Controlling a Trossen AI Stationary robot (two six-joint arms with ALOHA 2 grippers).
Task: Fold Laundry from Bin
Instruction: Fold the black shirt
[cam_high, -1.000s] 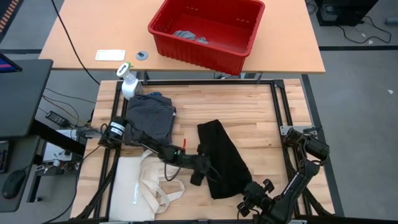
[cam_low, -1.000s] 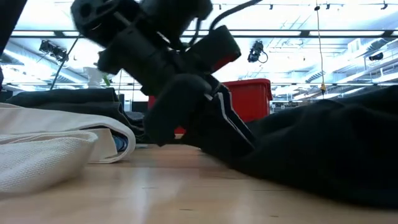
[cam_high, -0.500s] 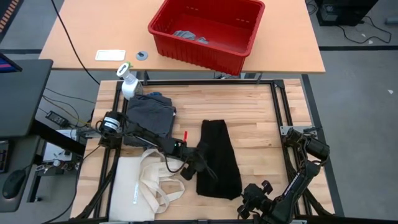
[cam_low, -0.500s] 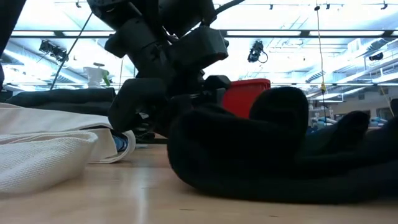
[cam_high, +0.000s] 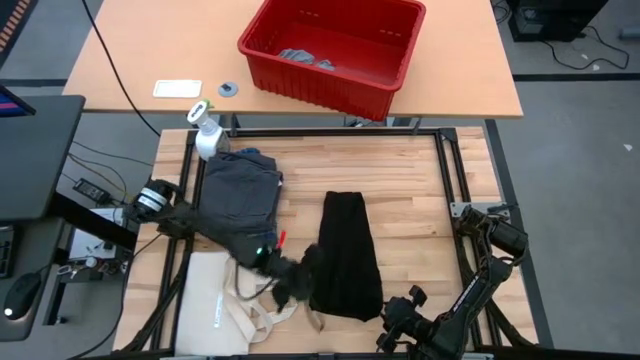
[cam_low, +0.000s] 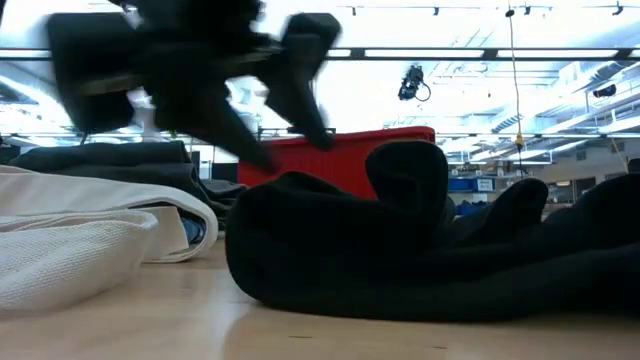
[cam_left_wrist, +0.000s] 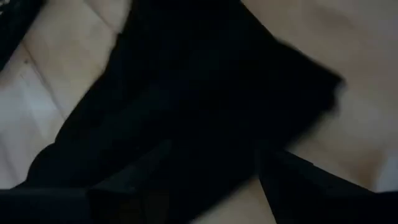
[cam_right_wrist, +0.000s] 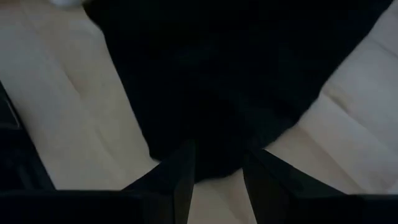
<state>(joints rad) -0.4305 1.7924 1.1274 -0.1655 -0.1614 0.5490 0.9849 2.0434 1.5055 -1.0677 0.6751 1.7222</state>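
Black garment (cam_high: 347, 257) on the pale wooden worktop (cam_high: 410, 190), dark grey piece (cam_high: 240, 190), cream tote (cam_high: 215, 300), red bin (cam_high: 335, 50).

Around the black piece (cam_high: 346, 256), bare bench (cam_high: 420, 200) lies open on its right and far sides. Its left is crowded: the left tool (cam_high: 290, 283) just beside it, the tote bag (cam_high: 215, 305) and the dark grey piece (cam_high: 240, 190) beyond.

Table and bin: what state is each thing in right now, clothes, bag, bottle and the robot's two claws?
Black garment: lying in a narrow strip on the table.
Grey garment: folded, flat.
Tote bag: flat, handles loose.
Bin: upright, light grey pieces inside.
Spray bottle: upright.
Left gripper: at the black garment's edge.
Right gripper: near the table's front edge, at the garment's end.
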